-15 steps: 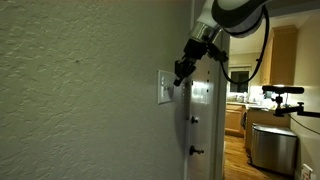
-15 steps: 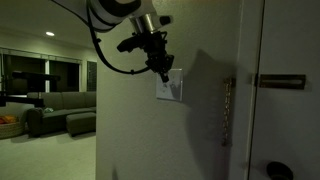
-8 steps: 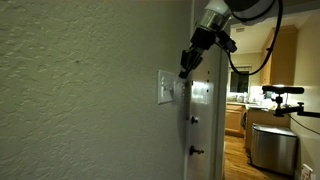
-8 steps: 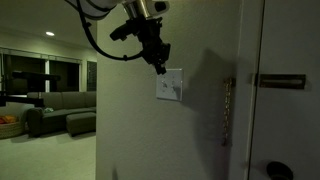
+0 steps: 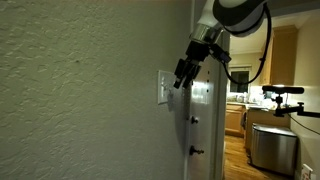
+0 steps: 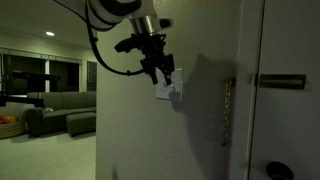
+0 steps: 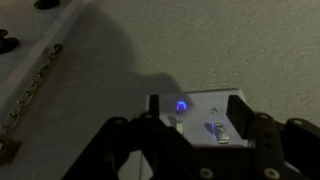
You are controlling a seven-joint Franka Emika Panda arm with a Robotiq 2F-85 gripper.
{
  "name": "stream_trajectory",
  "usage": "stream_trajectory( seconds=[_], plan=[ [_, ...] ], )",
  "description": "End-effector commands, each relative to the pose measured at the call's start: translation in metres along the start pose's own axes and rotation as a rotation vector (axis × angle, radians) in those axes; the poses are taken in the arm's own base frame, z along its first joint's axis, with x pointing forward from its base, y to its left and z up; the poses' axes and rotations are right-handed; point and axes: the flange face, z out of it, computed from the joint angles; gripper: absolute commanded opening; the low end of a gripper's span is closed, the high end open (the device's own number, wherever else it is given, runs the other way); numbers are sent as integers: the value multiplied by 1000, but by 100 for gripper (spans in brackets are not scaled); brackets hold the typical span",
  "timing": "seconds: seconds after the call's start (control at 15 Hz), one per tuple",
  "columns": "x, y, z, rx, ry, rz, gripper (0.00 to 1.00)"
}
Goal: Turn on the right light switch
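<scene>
Right light switch (image 7: 218, 130): toggle on the switch plate (image 7: 200, 100), right of the blue glow (image 7: 181, 105). Your gripper (image 6: 163, 76), jaws wide, faces the plate, toggle right of centre.

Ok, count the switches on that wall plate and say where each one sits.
2. In the wrist view, below a blue glow, a switch sits on the left of the wall plate; a pale toggle sits beside it. The gripper may hide the plate's lower edge.
</scene>
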Motion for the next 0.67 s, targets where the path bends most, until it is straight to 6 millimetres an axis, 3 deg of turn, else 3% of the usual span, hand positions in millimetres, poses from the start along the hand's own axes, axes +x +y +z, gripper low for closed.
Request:
stream_trajectory(
  seconds=[0.0,0.27,0.33,0.6],
  plan=[
    [5,5,4,5,-3,-4,99],
    [12,7,8,3,2,-7,100],
    [14,7,11,2,2,-9,82],
    [20,9,19,1,-4,-11,53]
  ],
)
